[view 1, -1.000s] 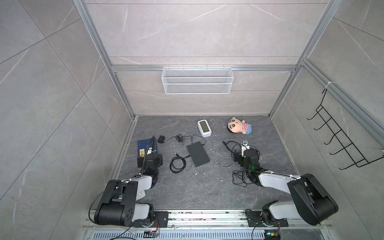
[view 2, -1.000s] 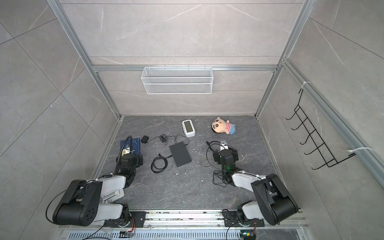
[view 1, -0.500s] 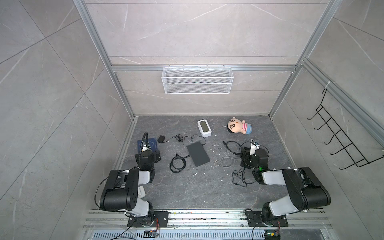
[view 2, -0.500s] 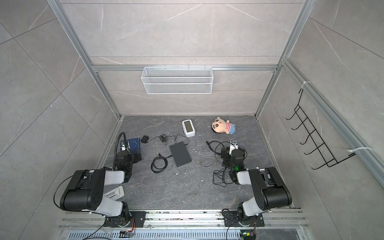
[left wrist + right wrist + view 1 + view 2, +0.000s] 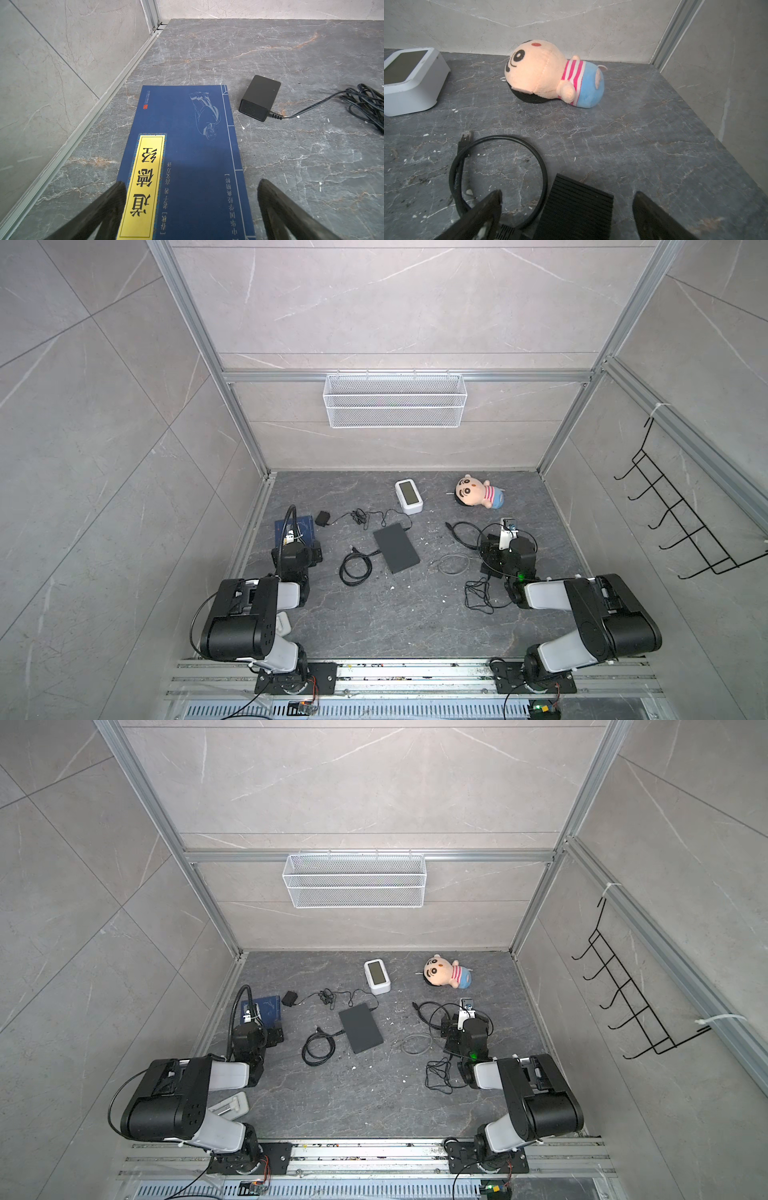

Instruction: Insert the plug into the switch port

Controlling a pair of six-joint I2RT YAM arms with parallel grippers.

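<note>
- In both top views the arms are seen re-posed since a second ago, elbows drawn in. The left gripper (image 5: 303,547) has shifted slightly to the left and the right gripper (image 5: 508,541) clearly to the right. Both are spread wide and empty. Nothing on the floor (image 5: 415,622) has been moved, so the task is judged barely begun.
- The plug (image 5: 449,525) is shown lying flat near the right gripper, on its inner side. Its long axis runs diagonally, with the tip turned toward the clock (image 5: 409,497) at the back.
- From the left wrist, released fingers (image 5: 116,193) are pictured over a book (image 5: 187,145), with an adapter (image 5: 259,97) just beyond it. No task thing is shown here, so this arm is judged idle for now.
- From the right wrist, parted fingers (image 5: 494,199) are seen on either side of a ribbed black box, taken to be the switch (image 5: 577,209). Nothing is gripped, and contact cannot be told. The plug is seen apart from the switch, at the free end of a looped cable (image 5: 453,178). Its tip points away from the switch toward the back wall, where a doll (image 5: 542,70) lies. The port face is hidden. It is judged that the plug must be turned about before insertion.
</note>
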